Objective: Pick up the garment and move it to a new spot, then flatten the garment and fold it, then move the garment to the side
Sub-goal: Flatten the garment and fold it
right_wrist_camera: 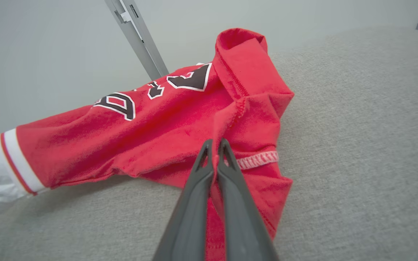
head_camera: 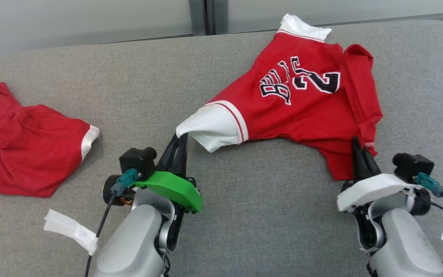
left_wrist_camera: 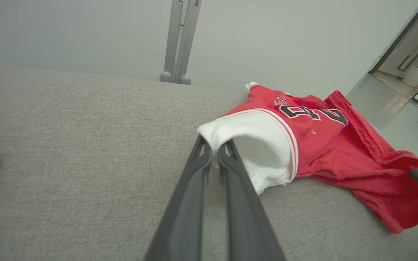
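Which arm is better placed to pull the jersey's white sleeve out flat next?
Probably left: the left gripper is shut on the white sleeve, while the right gripper pinches the jersey at its red hem.

The left gripper is backed by a green bracket, the right gripper by a white bracket, on silver forearms.

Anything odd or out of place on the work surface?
The jersey lies crumpled, its right edge folded over itself; left pincer pinches its white sleeve, right pincer its red hem. A stray white strip lies near the left arm. A second red garment sits bunched at far left.
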